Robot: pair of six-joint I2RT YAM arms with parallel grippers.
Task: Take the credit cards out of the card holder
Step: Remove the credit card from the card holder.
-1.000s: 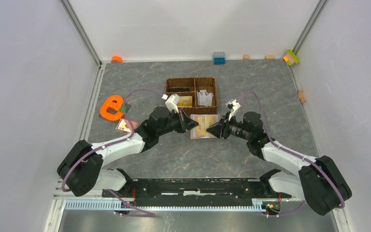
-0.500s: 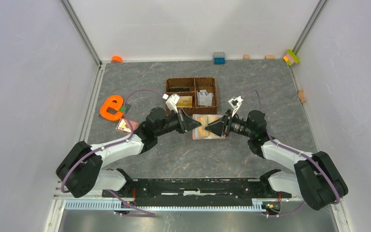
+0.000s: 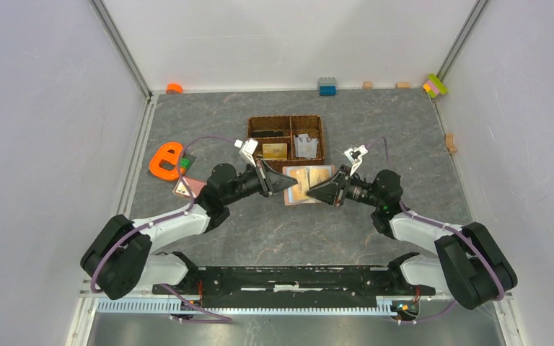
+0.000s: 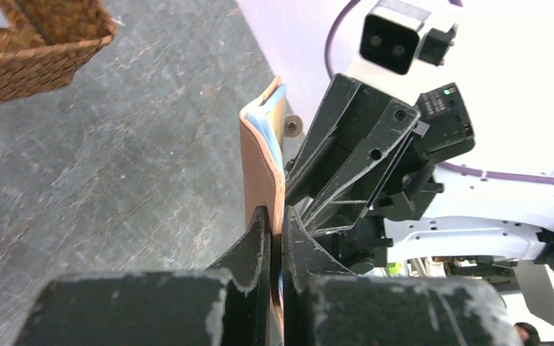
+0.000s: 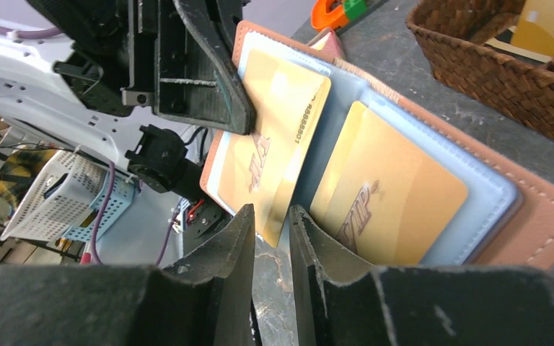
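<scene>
The salmon-pink card holder (image 3: 307,184) is held open and tilted up off the table. My left gripper (image 3: 288,183) is shut on its left edge (image 4: 262,169). In the right wrist view the card holder (image 5: 526,209) shows two gold-tan cards in clear pockets. The left card (image 5: 270,155) sticks out askew and the right card (image 5: 393,198) sits in its pocket. My right gripper (image 5: 270,227) is open by a narrow gap, with the left card's lower corner between the fingertips. A pinkish-copper card (image 3: 186,189) lies on the table at the left. No dark grey-blue card is clearly visible.
A brown woven divided basket (image 3: 286,120) stands just behind the card holder and holds a gold card (image 3: 275,151), a grey item (image 3: 304,146) and a dark item. An orange e-shaped object (image 3: 166,160) lies at the left. Small blocks line the back wall.
My left gripper has raised the card holder, which now stands more upright. My right arm has risen, fingertips still at the card holder.
</scene>
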